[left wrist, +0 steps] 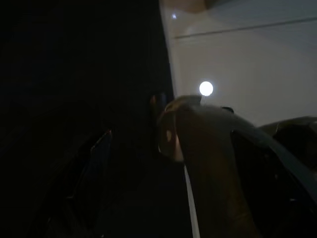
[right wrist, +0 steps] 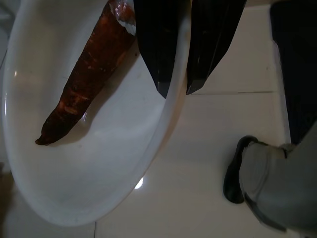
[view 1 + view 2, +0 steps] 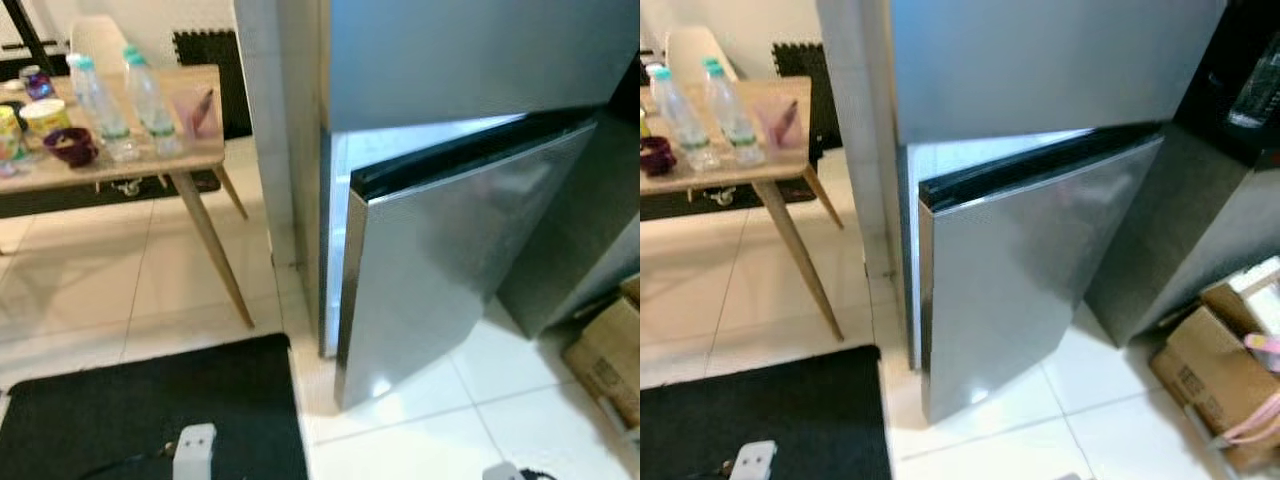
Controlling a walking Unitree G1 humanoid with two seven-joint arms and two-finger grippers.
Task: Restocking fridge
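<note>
You are looking at a silver fridge (image 3: pixel 470 70) with its lower door (image 3: pixel 450 280) swung partly open, so a bright strip of the white inside shows at the door's top edge. Your right gripper (image 2: pixel 174 93) is clamped on the rim of a white plate (image 2: pixel 99 188), one black finger on top of the rim and one under it. A long brown sweet potato lies on the plate, near the rim that you hold. Your left gripper is in a very dark spot, and you cannot tell if its fingers are open or closed. A wooden table (image 3: pixel 150 165) stands to the left of the fridge. Two water bottles (image 3: pixel 125 100) stand near the table's front edge, with a dark bowl (image 3: pixel 70 146) just beside them. A black mat (image 3: pixel 150 410) lies on the white tile floor (image 3: pixel 420 420). Cardboard boxes (image 3: pixel 1215 375) sit on the floor to the right of the fridge.
</note>
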